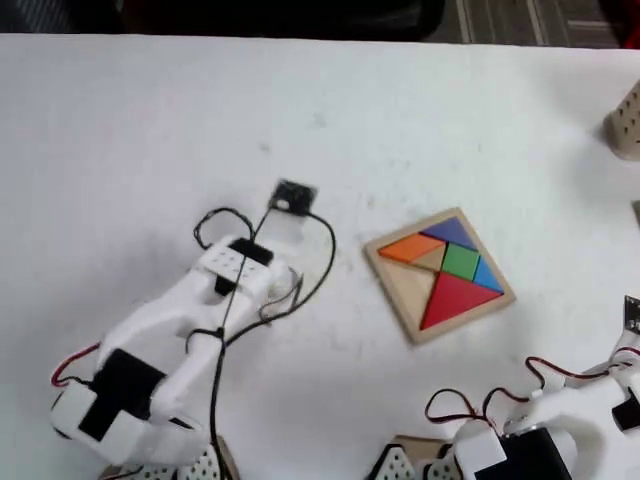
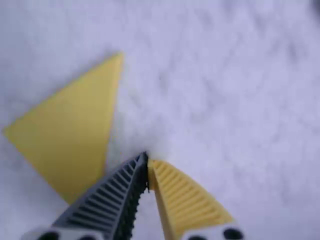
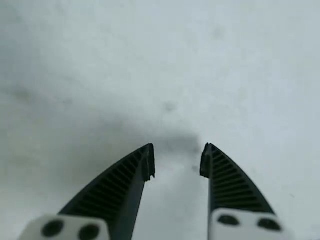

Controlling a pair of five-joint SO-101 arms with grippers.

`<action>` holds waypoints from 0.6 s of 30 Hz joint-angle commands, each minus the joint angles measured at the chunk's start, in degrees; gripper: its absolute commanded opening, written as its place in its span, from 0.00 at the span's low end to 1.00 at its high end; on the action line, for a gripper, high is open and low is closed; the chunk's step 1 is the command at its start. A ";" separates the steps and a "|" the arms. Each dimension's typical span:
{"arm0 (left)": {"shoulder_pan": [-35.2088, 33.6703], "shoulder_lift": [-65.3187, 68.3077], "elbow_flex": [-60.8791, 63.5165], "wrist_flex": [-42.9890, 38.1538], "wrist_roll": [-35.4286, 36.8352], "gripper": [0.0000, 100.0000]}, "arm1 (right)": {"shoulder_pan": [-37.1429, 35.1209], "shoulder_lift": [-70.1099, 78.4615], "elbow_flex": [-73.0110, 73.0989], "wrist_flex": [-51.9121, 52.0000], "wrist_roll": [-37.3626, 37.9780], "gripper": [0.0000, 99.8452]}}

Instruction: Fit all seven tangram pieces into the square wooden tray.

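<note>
The square wooden tray (image 1: 402,291) lies right of centre in the high view, turned like a diamond. It holds orange (image 1: 410,247), dark blue (image 1: 450,232), green (image 1: 461,261), light blue (image 1: 487,275) and red (image 1: 455,297) pieces; its left part is bare wood. A yellow triangle (image 2: 70,137) lies flat on the white table in the left wrist view. My left gripper (image 2: 146,161) is shut with its tips touching, empty, just beside that triangle's edge. The left arm (image 1: 200,310) stretches from the front left toward the table's middle. My right gripper (image 3: 177,160) hangs open over bare table.
The right arm's base (image 1: 540,445) sits at the front right with red and black cables (image 1: 470,400). A beige perforated object (image 1: 626,125) stands at the right edge. Black cables (image 1: 310,285) loop beside the left arm. Open white table lies behind and left of the tray.
</note>
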 commanded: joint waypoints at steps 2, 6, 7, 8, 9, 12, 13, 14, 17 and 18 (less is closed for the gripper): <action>-0.57 -3.47 4.75 10.11 -10.64 0.02 | -1.54 -2.51 -0.35 0.40 0.53 0.16; -9.89 -3.56 7.38 6.33 -10.99 0.02 | -1.80 -2.51 -0.35 0.40 0.53 0.16; -12.00 -3.56 7.21 5.80 -11.08 0.02 | -1.80 -2.51 -0.35 0.40 0.53 0.16; -13.93 -3.47 6.77 4.75 -11.08 0.02 | -1.80 -2.51 -0.35 0.40 0.53 0.16; -16.04 -3.30 6.15 3.52 -11.08 0.02 | -1.80 -2.51 -0.35 0.40 0.53 0.16; -22.11 -3.12 4.92 -1.23 -10.99 0.02 | -1.63 -2.51 -0.35 0.40 0.53 0.16; -23.69 -3.12 4.57 -2.81 -10.99 0.02 | -1.45 -2.51 -0.35 0.40 0.53 0.16; -25.10 -3.12 4.13 -4.22 -10.99 0.02 | -1.36 -2.51 -0.35 0.40 0.53 0.16; -28.35 -3.03 2.29 -8.35 -10.90 0.02 | -1.27 -2.51 -0.35 0.40 0.53 0.16; -29.05 -3.03 1.58 -9.58 -10.90 0.02 | -1.19 -2.51 -0.35 0.40 0.53 0.16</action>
